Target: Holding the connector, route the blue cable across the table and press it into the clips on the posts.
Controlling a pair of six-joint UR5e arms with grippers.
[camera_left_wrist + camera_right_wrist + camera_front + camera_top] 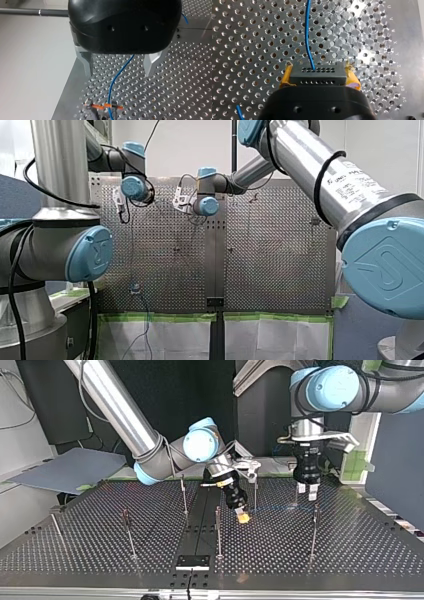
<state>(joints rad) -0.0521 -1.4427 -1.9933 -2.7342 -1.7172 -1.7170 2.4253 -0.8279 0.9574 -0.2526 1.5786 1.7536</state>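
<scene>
Perforated table [350,550], thin posts [129,535] standing well apart across it.
My right pincer [318,75] pinches the connector [317,79] mid-table, and the cable [307,30] leads ahead. My left pincer [119,66] is spread above the cable, beside the table's edge.

The table [249,37] is bare perforated metal, bright and glinting close up, a duller grey in the top view. The connector [317,73] is a matt black plastic block. It sits between the yellow pads [284,78] of my right pincer [318,78], which are wrinkled at their edges. The blue cable [307,30] has a smooth sheath. My left pincer [118,73] has a glossy black housing and pale satin metal fingers [86,62]. The posts [218,532] look like thin dull metal rods, though they are too slim to be sure.
</scene>
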